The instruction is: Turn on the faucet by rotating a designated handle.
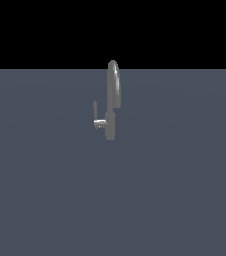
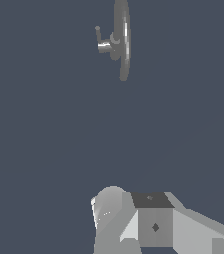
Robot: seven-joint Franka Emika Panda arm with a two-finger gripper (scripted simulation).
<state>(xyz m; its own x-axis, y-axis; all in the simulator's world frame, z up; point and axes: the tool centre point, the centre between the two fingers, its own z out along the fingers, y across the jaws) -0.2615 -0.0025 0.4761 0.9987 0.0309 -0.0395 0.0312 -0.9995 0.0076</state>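
Note:
The faucet (image 1: 113, 95) is a small grey tap standing upright on the flat grey-blue ground, with a tall arched spout on a thicker base. The handle (image 1: 95, 109) is a thin short lever standing up from a short stub on the base, on the exterior view's left side. The wrist view sees the faucet (image 2: 122, 39) from above, with the handle (image 2: 98, 33) beside it. Grey blocky parts of my gripper (image 2: 136, 223) fill the edge of the wrist view, far from the faucet and touching nothing. Its fingertips are not clearly shown. The arm does not appear in the exterior view.
Flat grey-blue ground (image 1: 175, 190) stretches around the faucet on all sides, ending at a black background behind it. No other objects are in view.

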